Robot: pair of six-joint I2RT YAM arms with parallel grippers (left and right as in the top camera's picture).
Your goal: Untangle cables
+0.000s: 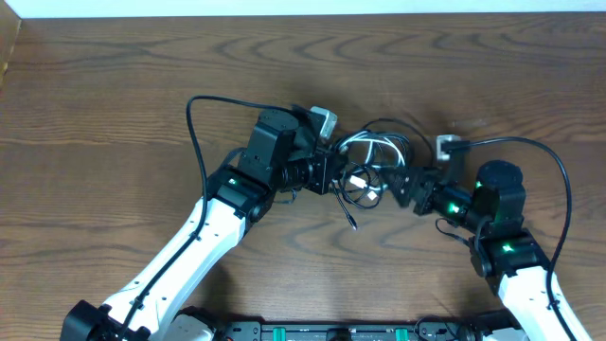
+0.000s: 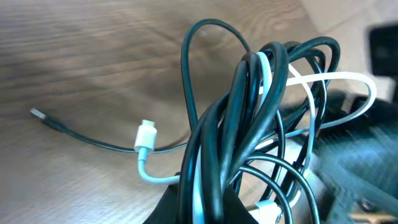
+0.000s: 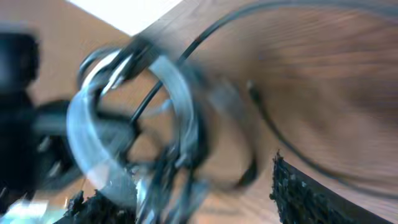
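Both arms are in at the middle of the bench (image 1: 114, 76), tips pointed at each other, and the cables (image 1: 369, 161) sit right between them in one tight tangle.

The left gripper (image 1: 333, 175) is clamped hard on the cables, jaws fully closed, with the bundle sprouting straight out from between its fingers. From its wrist camera the black cable (image 2: 236, 124) is doubled over itself many times, and the white cable (image 2: 336, 78) threads through the same loops, one pale arc poking out on the far side. Two loose ends hang free of the knot: the black one trails out across the wood to its small plug (image 2: 38, 114), and the white plug (image 2: 147, 132) curls up just beside that black strand.

The right gripper (image 1: 402, 185) is at the other side of the tangle. Its wrist view is badly blurred, but its two fingers (image 3: 298, 193) stand apart with loops of black and white between them. I can't tell whether either finger touches a strand.
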